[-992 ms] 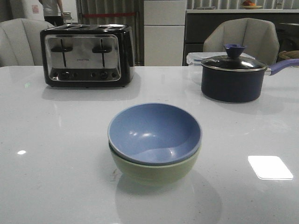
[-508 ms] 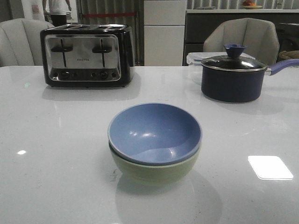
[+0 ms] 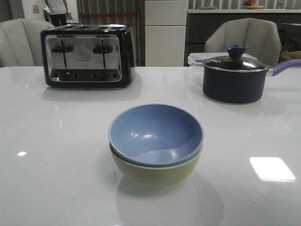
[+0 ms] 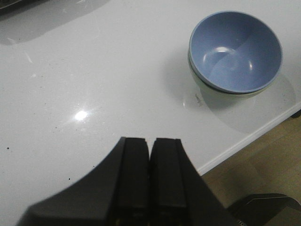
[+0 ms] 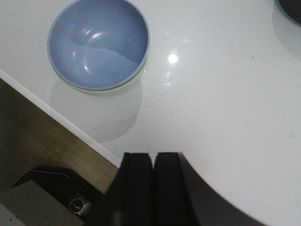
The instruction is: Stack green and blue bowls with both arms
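On the glossy white table (image 3: 56,160), a toaster (image 3: 88,56) stands far left before a grey chair (image 3: 19,41). At centre, near the front edge, the blue bowl (image 3: 155,133) nests in the green bowl (image 3: 157,173). Far right sits a lidded saucepan (image 3: 233,78), a second chair (image 3: 244,37) behind it. The left gripper (image 4: 149,165) and right gripper (image 5: 153,176) both have their jaws pressed together, empty, well apart from the bowls.

White glossy table (image 3: 56,141) carried five items. Green bowl (image 3: 155,173) stood near the front edge, directly on the surface, with the blue bowl (image 3: 155,132) nested inside it. Toaster (image 3: 88,55) stood at rear left; dark lidded saucepan (image 3: 233,78) at rear right, a clear container (image 3: 196,59) just behind it.
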